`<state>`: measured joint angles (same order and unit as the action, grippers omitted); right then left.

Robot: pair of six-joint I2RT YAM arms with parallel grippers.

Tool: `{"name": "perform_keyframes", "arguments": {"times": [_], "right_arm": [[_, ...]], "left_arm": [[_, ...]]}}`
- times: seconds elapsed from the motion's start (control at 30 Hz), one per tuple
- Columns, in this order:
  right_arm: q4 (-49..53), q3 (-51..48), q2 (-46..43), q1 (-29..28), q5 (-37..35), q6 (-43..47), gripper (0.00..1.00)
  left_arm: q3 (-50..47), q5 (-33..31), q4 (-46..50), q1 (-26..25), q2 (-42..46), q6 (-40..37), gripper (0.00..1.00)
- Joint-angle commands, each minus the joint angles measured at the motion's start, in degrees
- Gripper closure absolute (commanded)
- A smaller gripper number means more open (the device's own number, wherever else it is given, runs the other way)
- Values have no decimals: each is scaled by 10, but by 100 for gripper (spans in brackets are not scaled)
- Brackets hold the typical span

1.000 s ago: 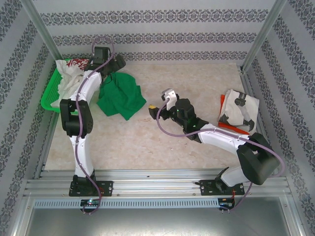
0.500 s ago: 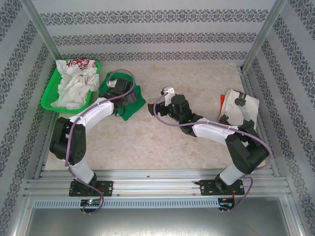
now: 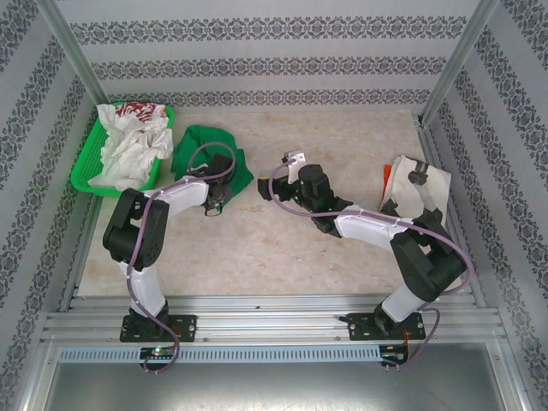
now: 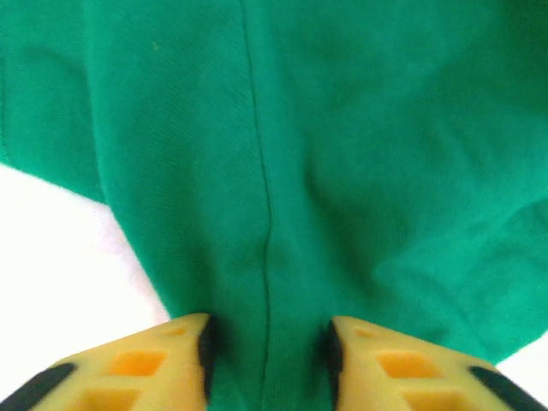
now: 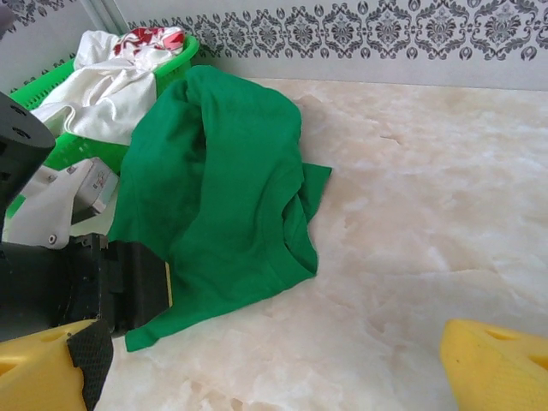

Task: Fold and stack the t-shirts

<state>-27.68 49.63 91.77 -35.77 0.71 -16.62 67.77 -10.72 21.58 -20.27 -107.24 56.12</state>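
Observation:
The green t-shirt [image 3: 205,150] lies crumpled on the table beside the basket and spreads across the left wrist view [image 4: 342,154]. My left gripper [image 3: 214,203] is at the shirt's near edge, closing on a fold of the green cloth, which fills the gap between the yellow fingers [image 4: 267,355]. My right gripper [image 3: 274,190] hovers open over bare table just right of the shirt, facing it [image 5: 223,171], with nothing between its fingers [image 5: 274,368]. White t-shirts [image 3: 128,150], one with red print [image 3: 141,110], are heaped in the basket.
The green mesh basket [image 3: 84,178] sits at the far left against the wall. A folded white shirt with dark print [image 3: 417,190] lies on a red one at the right edge. Patterned walls and metal posts [image 3: 454,68] fence the table.
My left arm swung down from the basket to the green t-shirt's near edge and its gripper is closing on the cloth. The shirt has hardly changed. The right gripper shifted slightly towards it.

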Motion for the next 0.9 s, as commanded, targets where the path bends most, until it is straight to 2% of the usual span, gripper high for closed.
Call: {"name": "perform_keyframes", "arguments": {"times": [0.0,0.1,0.17,0.3,0.43,0.6,0.73,0.87], "right_arm": [[-14,-9,-16,6,-6,-14,2],[-7,-1,-11,11,-5,-14,2],[14,21,1,14,0,-5,2],[44,78,47,14,16,18,2],[45,147,115,14,48,6,2],[33,231,208,10,72,-47,2],[48,305,276,8,73,-96,3],[108,395,348,10,82,-151,6]], "left_arm": [[13,8,-15,-2,-6,3,76],[0,23,-34,-1,2,-36,93],[-11,30,-31,-2,15,-62,100],[-56,43,-17,-1,55,-83,100],[-130,74,-34,-1,120,-91,100],[-228,118,-89,-1,201,-117,100],[-269,112,-66,-1,253,-125,100],[-298,110,-52,1,282,-125,100]]}}
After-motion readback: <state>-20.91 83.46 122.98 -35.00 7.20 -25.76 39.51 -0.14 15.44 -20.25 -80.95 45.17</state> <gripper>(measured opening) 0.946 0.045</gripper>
